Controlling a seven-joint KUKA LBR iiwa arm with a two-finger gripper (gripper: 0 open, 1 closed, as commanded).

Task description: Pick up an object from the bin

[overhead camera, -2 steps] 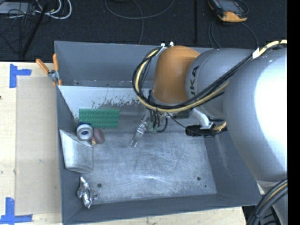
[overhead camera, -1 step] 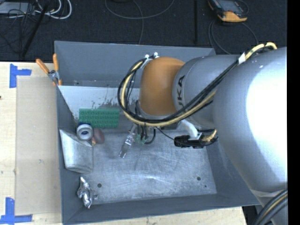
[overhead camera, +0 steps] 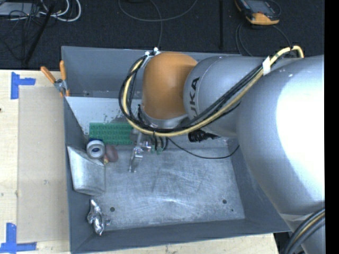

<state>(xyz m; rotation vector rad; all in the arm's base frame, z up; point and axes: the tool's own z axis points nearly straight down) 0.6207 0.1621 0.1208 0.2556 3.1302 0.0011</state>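
Note:
My gripper [overhead camera: 133, 162] hangs below the orange wrist cover, low over the bin floor left of the middle. Just to its left lies a small brownish oval thing [overhead camera: 112, 153], a short gap away. Beside that stands a small silver-grey roll of tape [overhead camera: 95, 149]. A green ribbed block [overhead camera: 110, 132] lies behind them against the back-left wall, its right end hidden under the arm. Nothing shows in the gripper.
A grey folded sheet [overhead camera: 88, 172] lies along the left wall below the roll. A crumpled silvery piece of foil [overhead camera: 97, 217] sits in the front-left corner. The arm covers the back right of the bin.

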